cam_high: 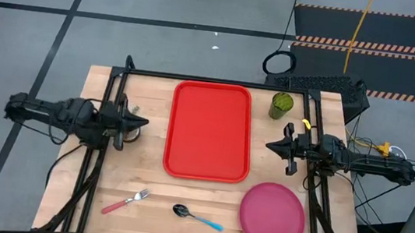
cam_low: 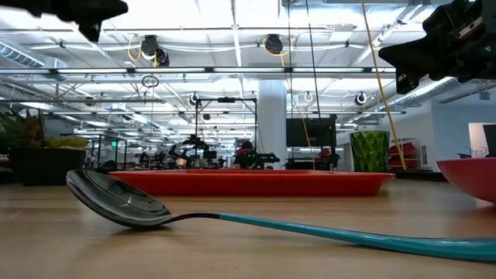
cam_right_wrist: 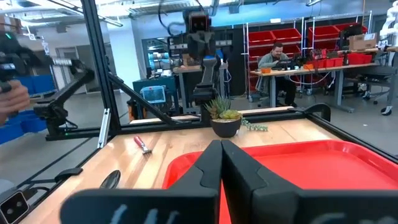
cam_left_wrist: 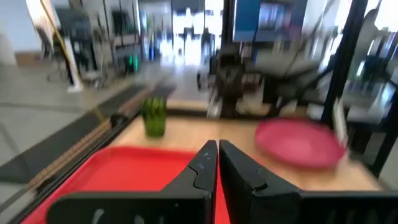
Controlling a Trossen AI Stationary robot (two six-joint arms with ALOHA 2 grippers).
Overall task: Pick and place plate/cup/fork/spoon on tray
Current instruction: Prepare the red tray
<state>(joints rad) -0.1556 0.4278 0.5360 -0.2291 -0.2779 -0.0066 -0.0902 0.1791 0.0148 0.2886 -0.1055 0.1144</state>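
The red tray lies in the middle of the table, with nothing on it. The dark green cup stands upright off its far right corner. The pink plate rests flat at the near right. The pink-handled fork and the blue-handled spoon lie flat near the front edge. My left gripper hovers shut off the tray's left side, its fingers pointing across the tray. My right gripper hovers shut off the tray's right side, fingers pointing left.
A small potted plant stands on the table at the left, under my left gripper. A black frame runs around the table's far edge and sides. In the right wrist view a person sits at a desk in the room beyond.
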